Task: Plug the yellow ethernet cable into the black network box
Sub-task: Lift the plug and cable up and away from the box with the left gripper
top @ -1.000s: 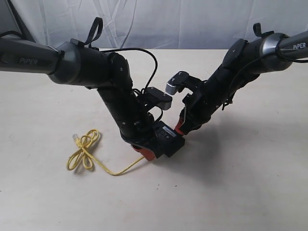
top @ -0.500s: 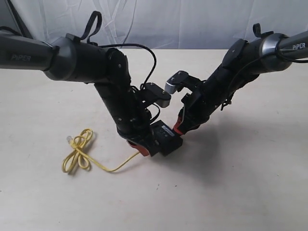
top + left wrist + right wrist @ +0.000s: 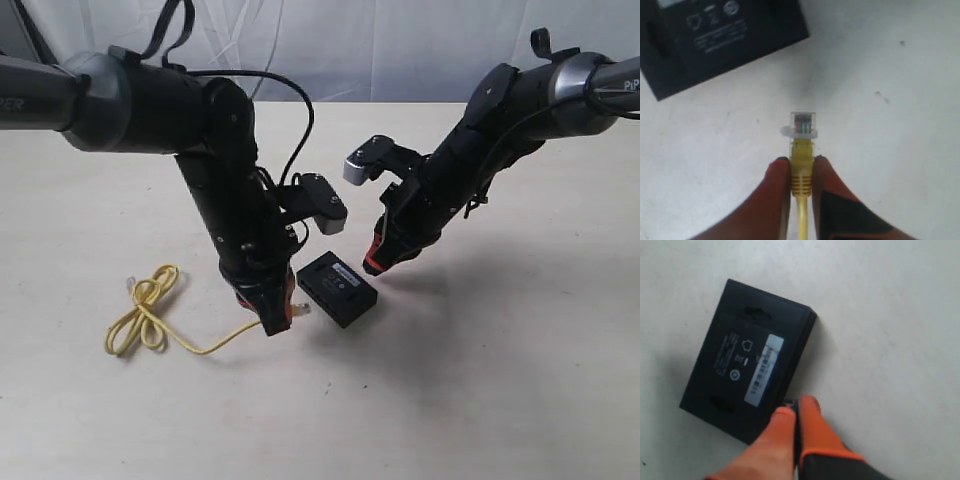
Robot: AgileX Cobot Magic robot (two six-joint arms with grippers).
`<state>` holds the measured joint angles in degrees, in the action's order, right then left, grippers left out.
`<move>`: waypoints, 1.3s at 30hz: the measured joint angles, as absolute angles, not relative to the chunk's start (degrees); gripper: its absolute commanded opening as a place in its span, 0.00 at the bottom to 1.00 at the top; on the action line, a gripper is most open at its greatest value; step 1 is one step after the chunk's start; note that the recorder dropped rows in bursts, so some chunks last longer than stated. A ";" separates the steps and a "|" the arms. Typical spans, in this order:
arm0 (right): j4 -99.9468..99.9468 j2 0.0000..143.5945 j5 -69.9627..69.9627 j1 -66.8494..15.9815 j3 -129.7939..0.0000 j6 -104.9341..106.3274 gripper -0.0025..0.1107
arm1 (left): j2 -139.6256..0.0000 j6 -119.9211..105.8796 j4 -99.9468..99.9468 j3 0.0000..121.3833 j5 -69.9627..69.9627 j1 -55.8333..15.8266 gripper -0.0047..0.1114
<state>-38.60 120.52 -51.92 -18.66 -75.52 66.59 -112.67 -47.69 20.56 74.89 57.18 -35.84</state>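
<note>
The black network box (image 3: 337, 288) lies flat on the table, pale label up, also in the left wrist view (image 3: 715, 35) and the right wrist view (image 3: 747, 365). My left gripper (image 3: 276, 314) (image 3: 801, 164) is shut on the yellow boot of the yellow ethernet cable (image 3: 802, 172). Its clear plug (image 3: 803, 124) sticks out past the red fingertips (image 3: 778, 180) and points toward the box, a short gap away. The rest of the cable (image 3: 140, 310) trails left in a loose loop. My right gripper (image 3: 378, 262) (image 3: 793, 408) is shut on nothing, tips at the box's side edge.
The pale tabletop (image 3: 500, 380) spreads around the box. A white curtain (image 3: 400, 45) hangs behind the table. Both dark arms lean in over the middle, the left arm (image 3: 220, 190) and the right arm (image 3: 470, 150).
My left gripper has drawn back to the left from the box, still holding the plug, and the cable loop slid left with it. The box now shows fully. The right arm lifted slightly.
</note>
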 measured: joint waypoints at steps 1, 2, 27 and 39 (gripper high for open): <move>-37.54 120.00 -52.17 -18.66 -75.52 65.86 0.01 | -111.24 -52.22 22.48 74.38 57.75 -35.43 0.04; -36.67 119.22 -52.28 -18.54 -75.52 64.96 0.01 | -109.60 -57.32 24.84 73.76 58.57 -34.86 0.04; -42.29 96.85 -60.32 -12.94 -67.46 58.33 0.01 | -96.30 -88.56 55.96 71.21 69.55 -24.00 0.04; -60.48 94.65 -61.94 -12.94 -63.38 67.15 0.01 | -91.65 -86.57 69.39 71.21 69.62 -13.80 0.04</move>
<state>-60.48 94.65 -61.94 -12.94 -63.38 67.15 -91.65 -86.57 69.39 71.21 69.62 -13.80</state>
